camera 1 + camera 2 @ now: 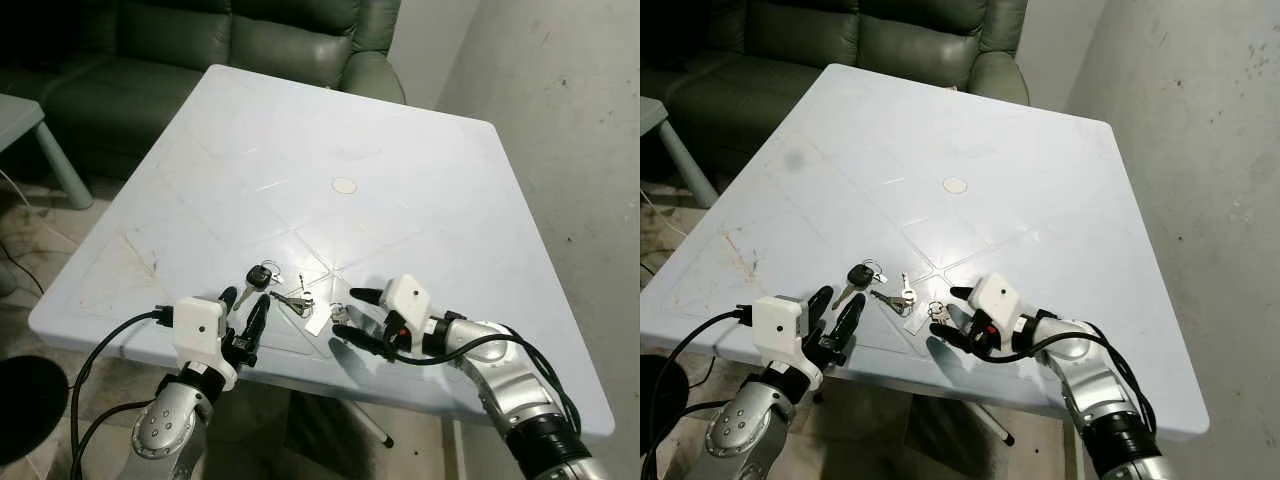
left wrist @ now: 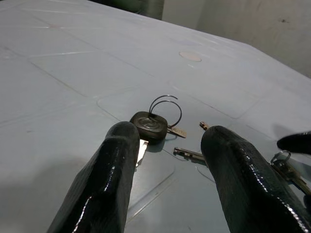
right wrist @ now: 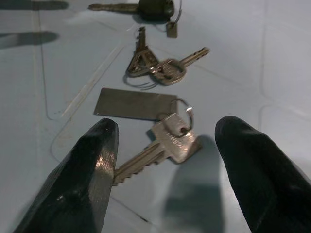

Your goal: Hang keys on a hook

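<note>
Three sets of keys are seen lying flat near the front edge of a pale blue counter, with both grippers lowered to them from either side. The black-headed key on its thin wire loop lies just ahead of the left gripper, whose fingers are spread wide and hold nothing. The middle bunch of small silver keys lies between the two grippers. Nearest the right gripper is a silver key joined by a split ring to a flat metal tag; the right fingers are likewise wide apart and empty, straddling that key without touching it. No hook can be made out in these views; a dark green sofa stands behind the counter and a bare wall to the robot's right. The keys are judged to be light, hard and thin, and likely to skid on the smooth plastic when pushed. Lying flat, they offer little edge for the fingers, so a hold is best taken across the thicker head of the silver key beside its ring, or across the chunky black head. A grip there would leave the ring or loop free to be passed over a hook. The loose tag is expected to swing once lifted.
</note>
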{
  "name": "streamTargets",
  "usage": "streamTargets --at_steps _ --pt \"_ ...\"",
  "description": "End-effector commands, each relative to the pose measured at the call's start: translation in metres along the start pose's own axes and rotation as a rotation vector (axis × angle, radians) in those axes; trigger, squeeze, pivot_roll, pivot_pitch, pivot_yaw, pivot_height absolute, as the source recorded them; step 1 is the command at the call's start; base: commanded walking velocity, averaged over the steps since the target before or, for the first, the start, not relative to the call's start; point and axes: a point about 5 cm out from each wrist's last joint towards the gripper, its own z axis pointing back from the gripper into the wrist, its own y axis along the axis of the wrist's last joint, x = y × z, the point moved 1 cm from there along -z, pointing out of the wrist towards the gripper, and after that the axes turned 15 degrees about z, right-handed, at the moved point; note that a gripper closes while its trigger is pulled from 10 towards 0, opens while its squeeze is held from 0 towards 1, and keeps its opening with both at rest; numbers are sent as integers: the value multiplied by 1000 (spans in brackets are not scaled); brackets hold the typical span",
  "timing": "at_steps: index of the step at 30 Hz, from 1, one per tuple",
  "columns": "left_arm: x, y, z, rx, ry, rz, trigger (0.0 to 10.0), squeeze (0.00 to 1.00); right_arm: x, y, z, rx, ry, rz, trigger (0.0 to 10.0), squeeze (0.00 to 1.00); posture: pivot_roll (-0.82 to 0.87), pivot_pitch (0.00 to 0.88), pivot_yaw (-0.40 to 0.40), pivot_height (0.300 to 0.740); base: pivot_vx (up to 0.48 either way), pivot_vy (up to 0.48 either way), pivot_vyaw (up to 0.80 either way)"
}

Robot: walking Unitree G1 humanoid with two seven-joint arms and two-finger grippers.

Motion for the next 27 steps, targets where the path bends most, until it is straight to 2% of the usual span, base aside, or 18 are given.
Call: streamTargets --at_steps 1,2,3,6,7,11,12,13,21,22,23,25,26,27 --pt "4 -1 0 -8 0 -3 10000 0 2 -1 -1 -3 15 -9 3765 0 16 123 -147 740 0 0 0" --pt "4 0 0 -7 0 -3 10000 0 2 -1 -1 -3 14 -6 3765 0 16 123 -147 740 0 0 0" --pt "5 0 0 -7 0 -3 10000 0 2 -1 -2 -1 13 -16 1725 0 18 120 -147 740 0 0 0" --pt "5 0 0 -7 -1 -5 10000 0 4 -1 -3 7 3 -35 1804 0 21 117 -150 740 0 0 0" --pt "4 1 -2 -4 0 -7 10000 0 4 2 -5 17 3 -32 1176 0 21 116 -149 740 0 0 0" --pt "3 4 -4 2 4 -11 10000 0 4 3 -7 26 8 -35 1373 0 24 116 -150 740 0 0 0" --pt "3 4 -4 3 5 -11 10000 0 4 3 -8 26 8 -35 8745 0 24 115 -149 740 0 0 0" --pt "3 4 -3 3 6 -11 10000 0 4 3 -9 26 8 -34 9961 0 26 116 -149 740 0 0 0" --pt "5 2 -1 -4 5 -10 10000 0 8 6 -13 50 -35 -68 10000 0 31 115 -150 740 0 0 0" --pt "5 2 -1 -4 5 -10 10000 0 8 7 -13 57 -38 -73 9569 0 31 115 -150 740 0 0 0" --pt "5 2 -2 -5 5 -12 10000 0 10 7 -14 50 -49 -63 6510 0 33 112 -149 740 0 0 0" --pt "4 2 -2 -5 6 -13 10000 0 11 6 -15 41 -58 -57 6510 0 33 112 -149 740 0 0 0" --pt "4 2 -2 -4 5 -15 10000 0 13 6 -15 38 -72 -54 4745 0 35 110 -150 740 0 0 0" --pt "3 3 -2 -4 5 -17 10000 0 14 7 -15 49 -75 -63 2353 0 35 108 -149 740 0 0 0"
